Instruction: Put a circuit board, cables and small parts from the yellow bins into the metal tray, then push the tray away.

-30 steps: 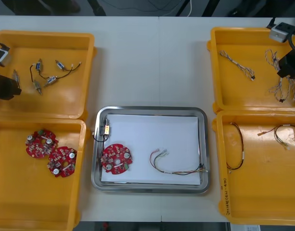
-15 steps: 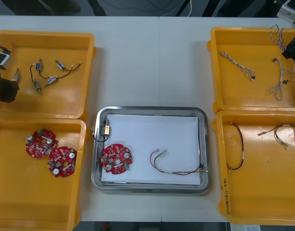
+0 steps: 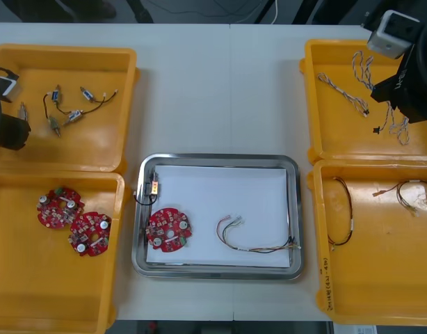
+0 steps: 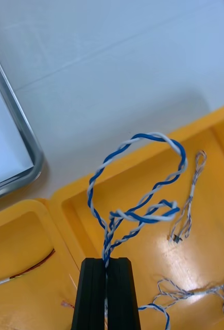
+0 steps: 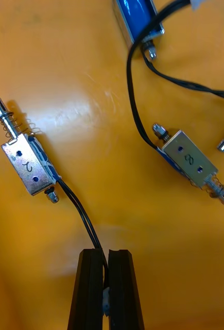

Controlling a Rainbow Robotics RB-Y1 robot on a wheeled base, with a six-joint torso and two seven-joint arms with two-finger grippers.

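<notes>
My right gripper (image 3: 398, 94) hangs over the far right yellow bin (image 3: 318, 149), shut on a twisted blue and white cable (image 3: 363, 69) that dangles in loops. The right wrist view shows that cable (image 4: 137, 206) rising from the gripper (image 4: 106, 260) above the bin. My left gripper (image 3: 15, 129) is low in the far left bin (image 3: 123, 104). In the left wrist view it (image 5: 105, 252) is shut on the black lead of a small metal part (image 5: 27, 167). The metal tray (image 3: 217, 161) holds a red circuit board (image 3: 169, 229), a small metal part with a black lead (image 3: 148, 191) and a red and yellow cable (image 3: 255, 240).
Other small metal parts (image 3: 74, 111) lie in the far left bin. Two circuit boards (image 3: 74, 221) sit in the near left bin. A second twisted cable (image 3: 342, 90) lies in the far right bin, and black (image 3: 342, 209) and red and yellow (image 3: 412, 195) cables in the near right bin.
The left gripper has shut on the small metal part's black lead. The right gripper has lifted the twisted cable out of the far right bin and swung left.
</notes>
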